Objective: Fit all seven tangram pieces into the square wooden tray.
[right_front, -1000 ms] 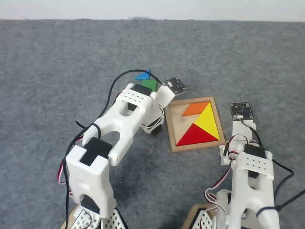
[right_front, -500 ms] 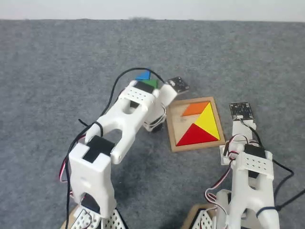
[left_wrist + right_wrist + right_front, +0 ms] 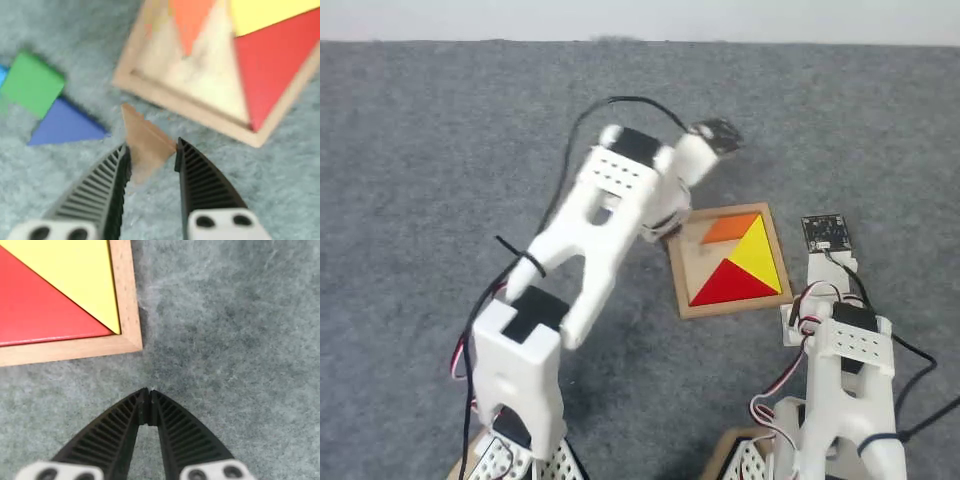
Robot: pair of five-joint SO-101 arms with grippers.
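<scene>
Three pieces are recorded seated in the square wooden tray [image 3: 688, 262] in the high view: an orange parallelogram [image 3: 728, 228] at the far side, a yellow triangle [image 3: 758, 255] at the right, a red triangle [image 3: 725, 285] at the near side. The left part of the tray floor is bare wood. The tray's far-left corner is covered by the left arm [image 3: 610, 215], which is stretched from the near-left base over the grey carpet [image 3: 420, 150]; whatever lies beneath its wrist is concealed. The right arm [image 3: 845, 360] stands by the tray's near-right corner. Wide open carpet is left on the far and left sides.

Left wrist view: the left gripper [image 3: 152, 145] is closed on a brown triangle [image 3: 142, 132], one finger at each side. The piece's outline is blurred, and it is lifted clear of the carpet. It is held just outside the tray's left rim. A green square [image 3: 31, 84] and a blue triangle [image 3: 65, 124] lie touching on the carpet, apart from the tray. A light-blue sliver [image 3: 2, 75] is cut off by the frame edge.

Right wrist view: the right gripper [image 3: 148, 392] is held over bare carpet near the tray's near-right corner, fingers pressed together with nothing between. The yellow and red triangles are cut off at the frame edge. Open carpet lies to the right of the rim.
</scene>
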